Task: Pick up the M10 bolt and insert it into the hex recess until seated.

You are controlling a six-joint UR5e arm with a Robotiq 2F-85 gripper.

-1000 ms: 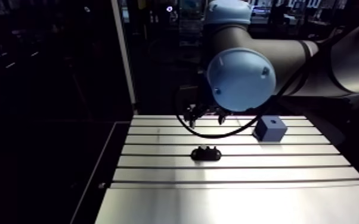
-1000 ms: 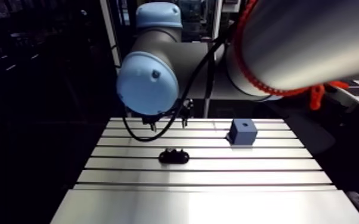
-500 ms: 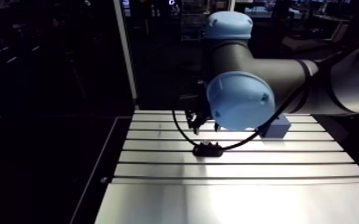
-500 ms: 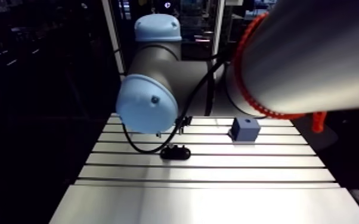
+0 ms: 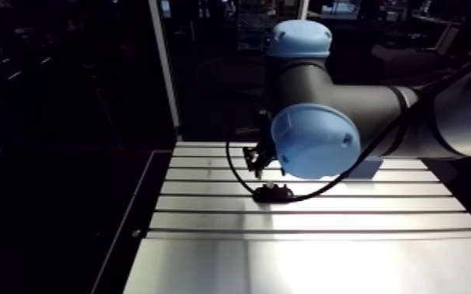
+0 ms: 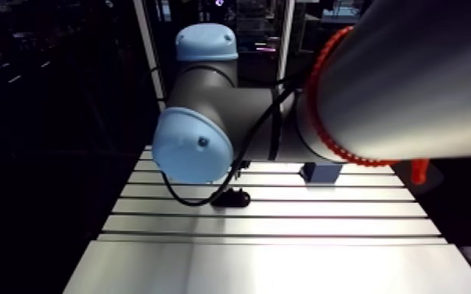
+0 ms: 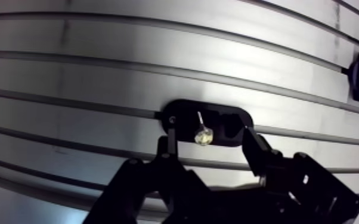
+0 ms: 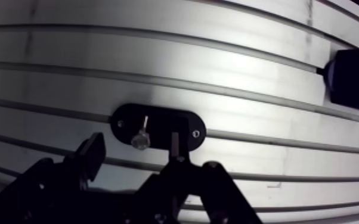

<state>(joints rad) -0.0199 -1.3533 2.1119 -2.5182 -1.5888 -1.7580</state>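
Wrist view shows the gripper (image 7: 209,142) with its two fingers spread wide and nothing held between them. The small silver bolt (image 7: 203,136) sits in a black oval holder (image 7: 182,113) on the slotted table (image 7: 98,77). It appears in the gap between the fingertips, and neither finger touches it. A blue block (image 8: 356,77) stands well apart from the holder, off to one side of the gripper. From the arm view, the gripper hangs just above the holder, and the block is partly hidden behind the arm.
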